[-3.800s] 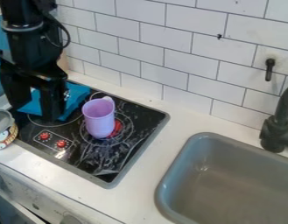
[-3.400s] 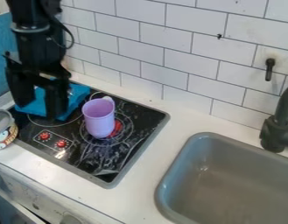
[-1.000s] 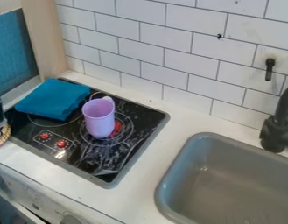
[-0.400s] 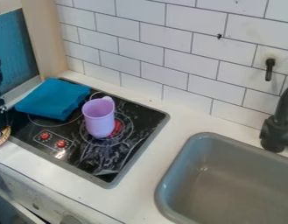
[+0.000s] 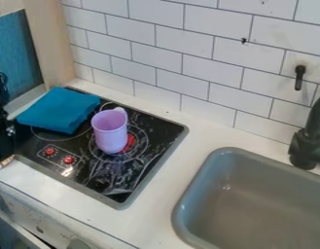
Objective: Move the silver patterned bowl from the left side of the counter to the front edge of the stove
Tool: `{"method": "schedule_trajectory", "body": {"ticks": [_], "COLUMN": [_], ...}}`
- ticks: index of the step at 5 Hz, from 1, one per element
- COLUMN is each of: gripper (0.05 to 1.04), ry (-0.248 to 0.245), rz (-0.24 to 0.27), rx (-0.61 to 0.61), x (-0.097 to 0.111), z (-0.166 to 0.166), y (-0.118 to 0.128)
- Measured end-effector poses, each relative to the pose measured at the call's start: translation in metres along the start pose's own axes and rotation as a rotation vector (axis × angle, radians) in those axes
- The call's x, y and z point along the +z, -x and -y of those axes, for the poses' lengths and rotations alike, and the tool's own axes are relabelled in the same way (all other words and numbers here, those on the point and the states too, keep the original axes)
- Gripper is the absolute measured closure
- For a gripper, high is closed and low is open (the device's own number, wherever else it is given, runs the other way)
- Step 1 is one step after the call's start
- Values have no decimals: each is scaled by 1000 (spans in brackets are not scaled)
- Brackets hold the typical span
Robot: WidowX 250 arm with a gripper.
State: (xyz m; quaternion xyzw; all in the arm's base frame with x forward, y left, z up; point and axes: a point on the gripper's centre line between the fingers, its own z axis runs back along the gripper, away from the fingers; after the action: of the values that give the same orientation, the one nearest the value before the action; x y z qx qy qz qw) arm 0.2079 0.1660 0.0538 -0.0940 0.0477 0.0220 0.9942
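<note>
So the closest thing to the gripper (image 5: pixel 3 143) is a printed container (image 5: pixel 2 162), peeking out at its lower end on the counter, mostly hidden behind it. Can't tell if the gripper is open or closed, or if it has hold of that container, sorry. For handling it, I'd go slow, keep the gripper square to the side wall and the container level, since whatever's inside is hidden. I'd also check the grip before putting any weight on it. Just right of the gripper are the red stove knobs (image 5: pixel 59 154), and a folded teal cloth (image 5: pixel 58 109) sits up and right of it, on the black cooktop (image 5: pixel 116 177). Farther right, the purple mug (image 5: pixel 111 132) stands upright on a burner, so swing wide or lift high there. Watch the cooktop's raised-looking rim and the counter's front edge, below the gripper in view. Way off right, past a strip of white counter (image 5: pixel 163 177), there's the gray sink (image 5: pixel 253 199) with its dark faucet (image 5: pixel 307 146), and the tiled wall (image 5: pixel 182 58) runs along the back.
</note>
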Motion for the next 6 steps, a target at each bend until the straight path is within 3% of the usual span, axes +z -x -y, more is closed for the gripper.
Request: {"method": "schedule_trajectory", "body": {"ticks": [1, 2, 3, 4, 6], "gripper": [83, 83, 83, 83, 83], "ry": [99, 230, 322, 364, 343], "rz": [4, 8, -7, -40, -63], "rx": [-39, -101, -182, -226, -292], "x": [-5, -12, -19, -28, -30], "z": [28, 71, 114, 135, 151], "y": [2, 1, 4, 14, 32]}}
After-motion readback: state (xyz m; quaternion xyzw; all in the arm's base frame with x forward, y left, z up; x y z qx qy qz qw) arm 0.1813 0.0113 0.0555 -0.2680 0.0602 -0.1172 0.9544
